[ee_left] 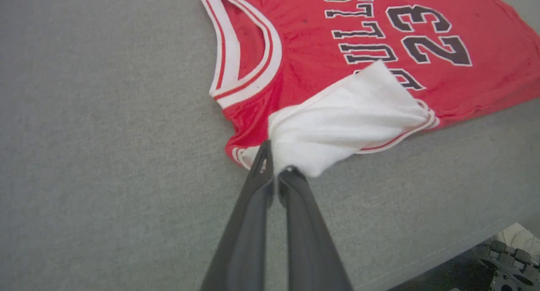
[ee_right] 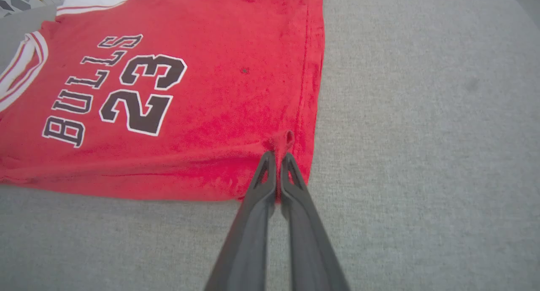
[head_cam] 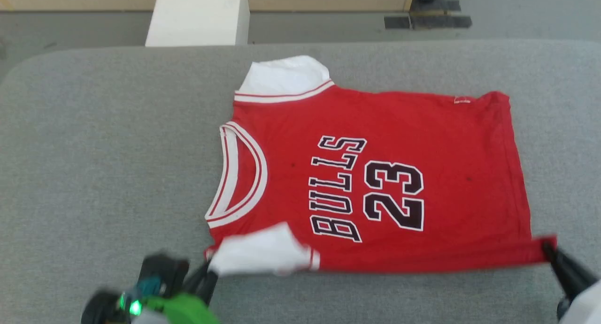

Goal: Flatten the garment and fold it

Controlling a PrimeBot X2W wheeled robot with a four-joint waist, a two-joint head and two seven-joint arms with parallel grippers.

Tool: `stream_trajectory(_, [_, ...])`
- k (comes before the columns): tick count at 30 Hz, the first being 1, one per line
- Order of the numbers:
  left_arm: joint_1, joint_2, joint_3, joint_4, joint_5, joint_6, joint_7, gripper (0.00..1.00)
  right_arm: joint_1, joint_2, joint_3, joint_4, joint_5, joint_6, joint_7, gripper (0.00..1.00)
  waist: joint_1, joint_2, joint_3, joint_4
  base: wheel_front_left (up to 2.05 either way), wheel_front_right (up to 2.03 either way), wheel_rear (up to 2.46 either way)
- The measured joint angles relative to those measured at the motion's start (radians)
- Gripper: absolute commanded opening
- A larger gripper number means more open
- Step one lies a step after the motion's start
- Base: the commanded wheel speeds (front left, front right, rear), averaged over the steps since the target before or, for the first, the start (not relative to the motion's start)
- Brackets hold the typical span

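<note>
The garment (head_cam: 375,173), a red jersey with black BULLS 23 lettering, lies front up and sideways on the grey table, collar to the left, hem to the right. Its far white sleeve (head_cam: 284,75) lies spread flat. Its near white sleeve (ee_left: 350,118) is folded over the red front. My left gripper (ee_left: 276,162) is shut on the shoulder edge by that sleeve, also seen as the left gripper (head_cam: 209,270) in the head view. My right gripper (ee_right: 276,158) is shut on the near hem corner, which puckers at the tips; the right gripper (head_cam: 548,247) shows there too.
The grey padded table (head_cam: 94,173) has wide bare cloth left and right of the jersey, but only a narrow strip behind it. Its near edge (ee_left: 464,240) runs close under the left arm. A white block (head_cam: 199,14) stands on the floor beyond the far edge.
</note>
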Motion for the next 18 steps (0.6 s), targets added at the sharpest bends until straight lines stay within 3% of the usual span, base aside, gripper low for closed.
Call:
stream_trajectory(9, [-0.292, -0.009, 0.024, 0.024, 0.077, -0.056, 0.029, 0.00, -0.241, -0.105, 0.029, 0.001, 0.007, 0.000, 0.016, 0.00, 0.0000, 0.0000, 0.107, -0.017, 0.00, 0.00, 0.00])
stream_trajectory(18, [-0.453, -0.109, 0.021, 0.285, 0.061, -0.132, -0.058, 0.00, -0.399, -0.134, 0.123, 0.165, 0.018, 0.000, 0.004, 0.00, 0.0001, 0.0000, 0.236, -0.031, 0.00, 0.00, 0.00])
